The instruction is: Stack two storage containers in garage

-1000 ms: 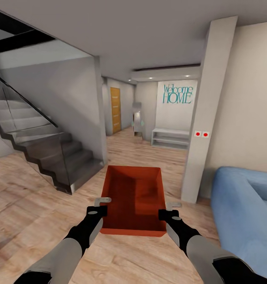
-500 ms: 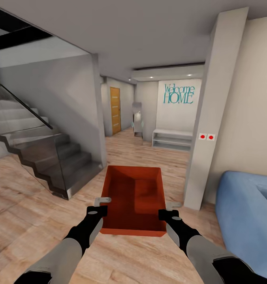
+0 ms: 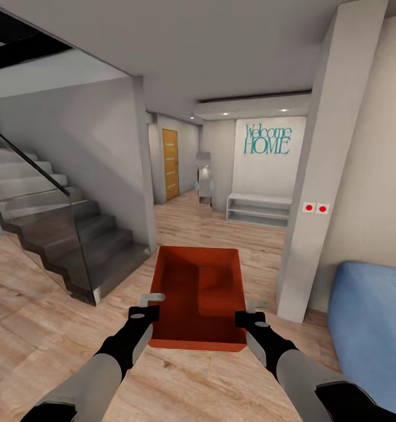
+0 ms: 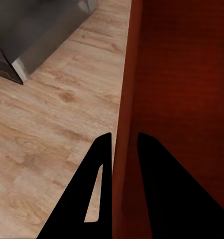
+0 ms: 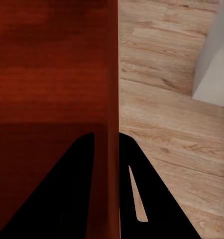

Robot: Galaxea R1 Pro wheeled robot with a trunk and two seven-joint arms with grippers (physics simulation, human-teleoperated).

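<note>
I have one storage container (image 3: 199, 296) held between my two arms, out in front of me and above the light wood plank floor (image 3: 40, 328). My left gripper (image 3: 153, 298) has its jaws nearly shut on the container's left wall: in the left wrist view (image 4: 125, 144) one dark finger sits outside the thin orange-red wall (image 4: 123, 99) and the other inside it, only the outer one touching. My right gripper (image 3: 256, 304) does the same on the opposite wall; in the right wrist view (image 5: 108, 137) the wall (image 5: 112, 64) runs straight between the two fingers, with a gap between it and the inner one. The box sits level, its open top facing up, its long axis pointing away from me, and its inside looks bare.

Beyond the left jaws and off to that side, a dark staircase (image 3: 75, 234) with a glass balustrade climbs away; its lowest step (image 4: 37, 35) is near the left jaws in the wrist view. Just beyond the right jaws a white pillar (image 3: 315, 176) rises from the floor, carrying two red buttons (image 3: 315, 208), and its base (image 5: 214, 59) is close by in the right wrist view. Further out on the right side lies a blue sofa (image 3: 368, 328). Straight ahead of both jaws, well apart, are a wooden door (image 3: 170, 164), a low white shelf (image 3: 259, 210) and a teal "Welcome HOME" sign (image 3: 267, 139).
</note>
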